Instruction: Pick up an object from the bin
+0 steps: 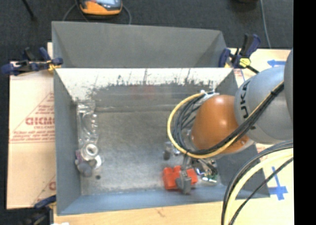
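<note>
Gripper (185,183): low in the bin's (138,46) near-right corner, over one red block (172,177); whether it grips, I cannot tell.
Left wall: one clear plastic piece (87,122), one grey lump (85,165).

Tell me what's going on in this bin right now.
A robot arm reaches into the grey bin from the right. Its gripper is down near the front right corner, by a red block. Whether it grips the block can't be told. A clear plastic piece and a small grey thing lie by the left wall.
</note>
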Controlling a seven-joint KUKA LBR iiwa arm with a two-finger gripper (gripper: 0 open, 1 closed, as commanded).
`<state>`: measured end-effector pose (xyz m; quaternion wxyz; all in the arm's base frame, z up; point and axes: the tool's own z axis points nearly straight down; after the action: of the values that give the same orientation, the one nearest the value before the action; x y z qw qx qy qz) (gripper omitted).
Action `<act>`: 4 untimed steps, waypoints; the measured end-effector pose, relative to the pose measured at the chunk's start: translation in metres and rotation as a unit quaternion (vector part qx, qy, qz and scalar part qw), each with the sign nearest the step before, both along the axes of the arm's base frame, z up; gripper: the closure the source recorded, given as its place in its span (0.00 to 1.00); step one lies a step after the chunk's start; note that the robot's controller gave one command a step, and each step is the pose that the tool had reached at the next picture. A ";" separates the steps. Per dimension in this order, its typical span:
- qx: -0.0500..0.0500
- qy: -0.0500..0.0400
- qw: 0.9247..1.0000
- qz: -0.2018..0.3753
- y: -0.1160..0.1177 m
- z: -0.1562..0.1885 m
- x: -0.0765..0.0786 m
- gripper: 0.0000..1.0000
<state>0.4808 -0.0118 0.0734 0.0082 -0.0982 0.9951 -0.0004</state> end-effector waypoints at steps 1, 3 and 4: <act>0.000 0.002 1.000 0.006 -0.008 -0.001 0.001 0.00; 0.000 0.005 1.000 -0.003 -0.053 -0.002 0.006 0.00; 0.000 0.006 1.000 -0.004 -0.053 -0.001 0.005 1.00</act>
<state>0.4856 -0.0652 0.0724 0.0022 -0.0946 0.9955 -0.0003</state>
